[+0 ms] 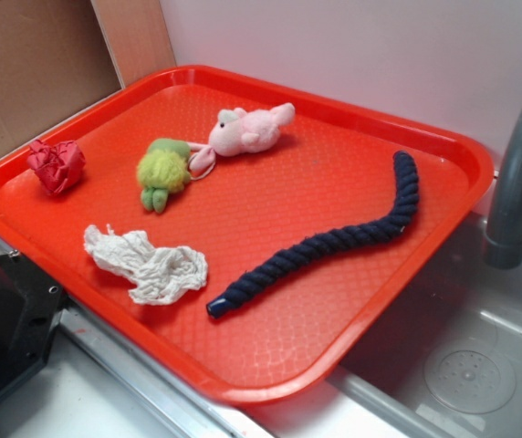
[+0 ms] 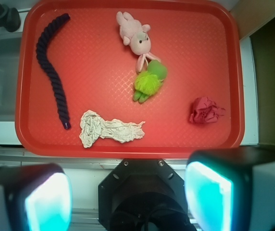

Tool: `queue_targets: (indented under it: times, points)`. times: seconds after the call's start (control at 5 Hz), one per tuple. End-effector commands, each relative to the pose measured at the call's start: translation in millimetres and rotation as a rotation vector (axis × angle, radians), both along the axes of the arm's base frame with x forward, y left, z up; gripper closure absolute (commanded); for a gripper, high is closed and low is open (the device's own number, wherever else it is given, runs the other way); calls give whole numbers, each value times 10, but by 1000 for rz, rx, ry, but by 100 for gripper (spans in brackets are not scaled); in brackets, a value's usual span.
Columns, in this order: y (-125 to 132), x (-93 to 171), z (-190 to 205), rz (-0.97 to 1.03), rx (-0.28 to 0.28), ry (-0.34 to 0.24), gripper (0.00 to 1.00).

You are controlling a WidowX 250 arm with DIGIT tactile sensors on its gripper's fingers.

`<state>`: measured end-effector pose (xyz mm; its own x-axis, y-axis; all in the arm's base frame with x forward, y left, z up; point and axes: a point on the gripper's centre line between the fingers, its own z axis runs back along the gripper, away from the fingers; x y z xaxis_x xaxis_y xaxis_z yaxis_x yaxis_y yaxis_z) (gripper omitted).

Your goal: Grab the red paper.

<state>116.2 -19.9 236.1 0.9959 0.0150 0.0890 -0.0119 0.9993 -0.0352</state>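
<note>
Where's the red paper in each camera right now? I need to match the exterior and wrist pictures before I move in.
Exterior: the red paper sits at the far left of the orange-red tray, near its left rim.
Wrist: the red paper lies at the right side of the tray, apart from the other items.
Shared landmark: the green plush, its nearest neighbour in both views.

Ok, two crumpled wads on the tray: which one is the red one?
The red paper near the tray's corner, a compact ball; the white tissue is stretched out.
</note>
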Motion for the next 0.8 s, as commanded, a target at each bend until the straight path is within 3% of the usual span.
queue_targets:
  times: [0.0,0.4,0.6]
  points:
    - [0,0,0,0,0,0,0]
    - [344,25,-103,498,-97,-85,0]
    - [501,-4,-233,748,-112,-100,0]
